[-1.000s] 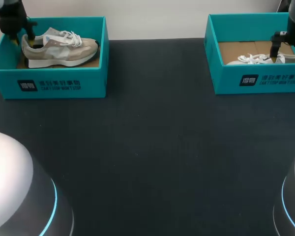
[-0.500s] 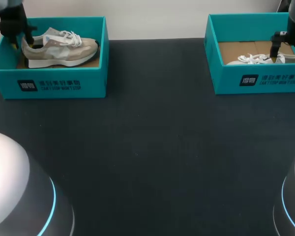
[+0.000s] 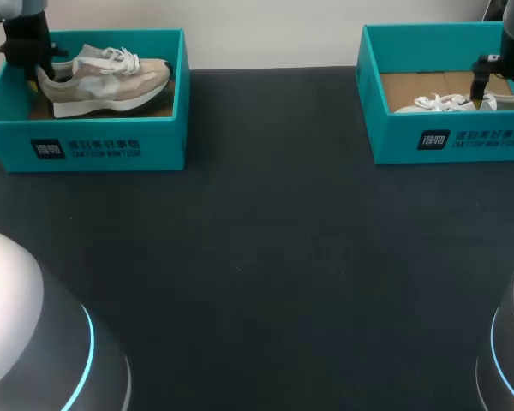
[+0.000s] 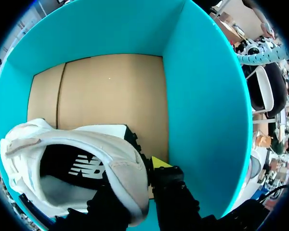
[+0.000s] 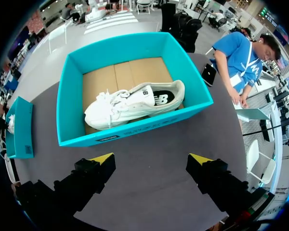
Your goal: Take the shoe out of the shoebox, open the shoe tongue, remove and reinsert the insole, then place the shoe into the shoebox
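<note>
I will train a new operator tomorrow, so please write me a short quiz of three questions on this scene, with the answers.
1. True or false: the right gripper has its fingers closed on the white sneaker.
2. Which part of the beige sneaker sits between the fingers of the left gripper? A) toe B) laces C) heel
3. Fill in: the white sneaker lies in the right shoebox with its toe toward the robot's ____ side.

Key: 1 false, the fingers are open and the shoebox is ahead of them; 2 C; 3 left.
</note>
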`<state>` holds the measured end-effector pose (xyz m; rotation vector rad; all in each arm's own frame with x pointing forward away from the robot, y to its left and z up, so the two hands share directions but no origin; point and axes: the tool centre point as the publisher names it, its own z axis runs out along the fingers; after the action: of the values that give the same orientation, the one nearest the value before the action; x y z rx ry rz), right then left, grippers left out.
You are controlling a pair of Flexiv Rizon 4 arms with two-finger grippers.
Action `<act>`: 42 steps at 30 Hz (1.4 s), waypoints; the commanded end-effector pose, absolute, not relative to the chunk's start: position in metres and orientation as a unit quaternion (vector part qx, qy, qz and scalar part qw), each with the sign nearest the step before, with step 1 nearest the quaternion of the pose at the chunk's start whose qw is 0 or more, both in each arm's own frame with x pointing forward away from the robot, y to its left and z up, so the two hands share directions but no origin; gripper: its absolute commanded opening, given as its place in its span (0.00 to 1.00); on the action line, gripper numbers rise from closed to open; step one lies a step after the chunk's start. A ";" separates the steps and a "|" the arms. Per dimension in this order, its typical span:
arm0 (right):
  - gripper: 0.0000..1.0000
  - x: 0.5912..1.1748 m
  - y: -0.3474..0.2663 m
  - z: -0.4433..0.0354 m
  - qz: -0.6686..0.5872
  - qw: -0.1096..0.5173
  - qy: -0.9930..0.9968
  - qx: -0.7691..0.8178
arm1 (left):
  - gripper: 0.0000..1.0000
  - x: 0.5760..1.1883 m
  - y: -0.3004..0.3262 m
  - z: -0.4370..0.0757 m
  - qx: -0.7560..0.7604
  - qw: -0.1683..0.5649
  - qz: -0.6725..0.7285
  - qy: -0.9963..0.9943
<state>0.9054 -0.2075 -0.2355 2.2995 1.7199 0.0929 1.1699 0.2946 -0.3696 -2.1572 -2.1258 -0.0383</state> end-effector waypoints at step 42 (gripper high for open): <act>1.00 0.905 -0.208 -0.236 0.033 0.134 0.593 0.793 | 0.00 1.070 0.262 -0.179 -0.748 0.012 -0.068 -0.660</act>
<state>0.9054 -0.2076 -0.2355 2.2997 1.7196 0.0929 1.0860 0.2711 -0.1824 -2.3104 -2.0083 -0.1103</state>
